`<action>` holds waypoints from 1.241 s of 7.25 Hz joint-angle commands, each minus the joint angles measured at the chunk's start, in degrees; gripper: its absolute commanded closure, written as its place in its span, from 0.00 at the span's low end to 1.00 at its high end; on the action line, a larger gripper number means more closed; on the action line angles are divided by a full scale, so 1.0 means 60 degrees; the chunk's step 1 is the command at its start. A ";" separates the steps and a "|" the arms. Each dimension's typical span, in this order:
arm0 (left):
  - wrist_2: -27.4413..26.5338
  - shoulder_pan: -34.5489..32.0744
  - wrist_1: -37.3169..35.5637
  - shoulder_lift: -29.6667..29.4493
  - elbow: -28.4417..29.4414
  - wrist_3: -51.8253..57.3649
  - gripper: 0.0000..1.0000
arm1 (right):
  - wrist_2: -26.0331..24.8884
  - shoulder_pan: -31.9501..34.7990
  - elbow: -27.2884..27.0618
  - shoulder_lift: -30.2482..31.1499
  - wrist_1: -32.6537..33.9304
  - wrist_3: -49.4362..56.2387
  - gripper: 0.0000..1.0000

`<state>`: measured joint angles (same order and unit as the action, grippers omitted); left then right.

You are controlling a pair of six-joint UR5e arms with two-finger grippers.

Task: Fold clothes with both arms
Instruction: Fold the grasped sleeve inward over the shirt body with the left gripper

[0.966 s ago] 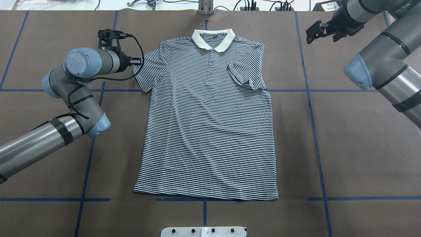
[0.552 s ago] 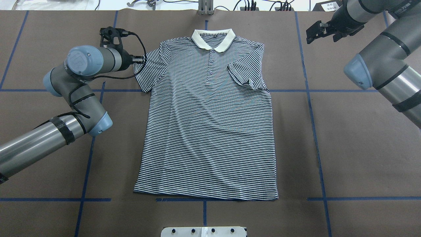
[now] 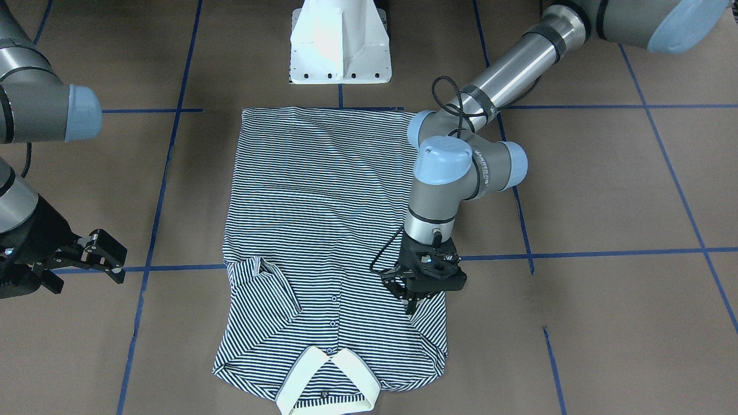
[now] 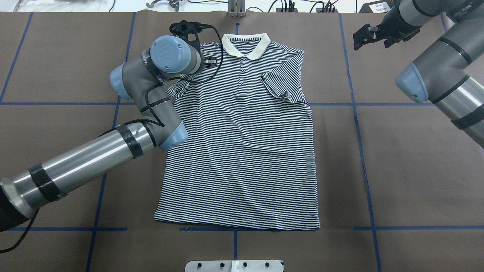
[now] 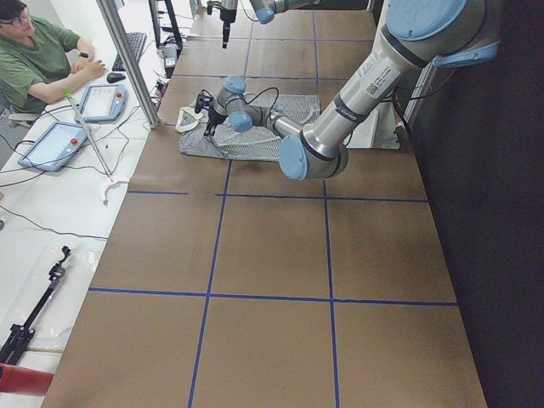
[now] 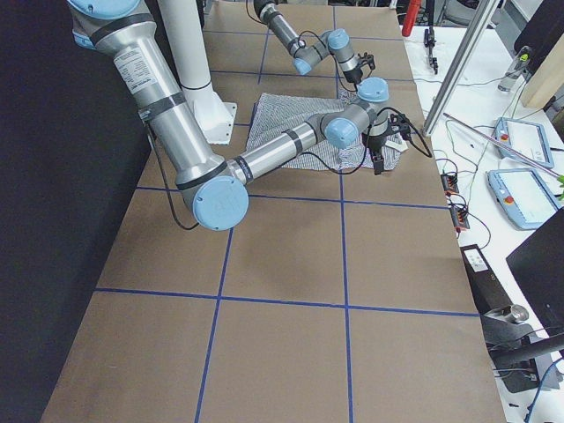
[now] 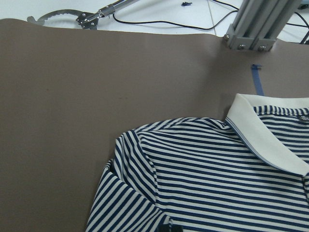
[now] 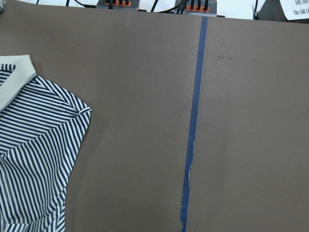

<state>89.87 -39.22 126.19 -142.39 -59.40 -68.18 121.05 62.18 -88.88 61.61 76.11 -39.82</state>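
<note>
The striped polo shirt (image 4: 242, 151) lies flat, front up, cream collar (image 4: 245, 43) at the far edge. The sleeve on my right arm's side (image 4: 281, 87) is folded in onto the chest. My left gripper (image 3: 412, 302) is low over the other shoulder, its fingers pinched together on that sleeve's fabric, which is drawn in over the shirt. The overhead view shows this gripper (image 4: 185, 28) beside the collar. The left wrist view shows the shoulder and collar (image 7: 217, 179). My right gripper (image 3: 86, 268) hangs open and empty, off the shirt past its far corner (image 4: 363, 36).
The white pedestal base (image 3: 340, 40) stands at the shirt's hem side. Blue tape lines (image 4: 359, 132) cross the brown table. Cables and plugs (image 4: 287, 5) line the far edge. An operator (image 5: 38, 59) sits at a side table with tablets (image 5: 51, 144).
My left arm has swung right and toward the far edge, from the sleeve's outer edge to the shoulder by the collar. The sleeve has been drawn inward. My right arm has not moved.
</note>
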 commanded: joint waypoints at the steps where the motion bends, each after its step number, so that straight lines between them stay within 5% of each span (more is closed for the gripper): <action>1: -0.0403 0.0282 -0.0025 -0.0496 0.0538 -0.0383 1.00 | -0.0122 -0.0006 0.0048 0.0015 0.0000 0.0002 0.00; 2: -0.0403 0.0297 -0.0025 -0.0526 0.0641 -0.0572 1.00 | -0.0122 -0.0006 0.0049 0.0015 0.0000 -0.0013 0.00; 3: -0.0389 0.0312 0.0062 -0.0483 0.0627 -0.0429 0.39 | -0.0122 -0.0021 0.0049 0.0000 0.0000 -0.0013 0.00; 4: -0.0374 0.0355 0.0121 -0.0482 0.0366 0.0254 0.00 | -0.0122 -0.0021 0.0020 0.0000 0.0000 -0.0013 0.00; 6: 0.0658 0.0239 -0.0316 0.0085 -0.1357 0.1411 0.00 | -0.0296 -0.0588 -0.0344 0.0029 -0.0015 -0.1087 0.00; 9: 0.1178 0.0195 -0.1748 0.2337 -0.5248 0.1462 0.00 | -0.2064 -0.3059 -0.2653 0.0350 0.0131 -0.4309 0.00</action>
<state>95.72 -38.00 119.66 -133.84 -81.01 -59.69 112.83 50.34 -98.62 62.70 76.37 -56.94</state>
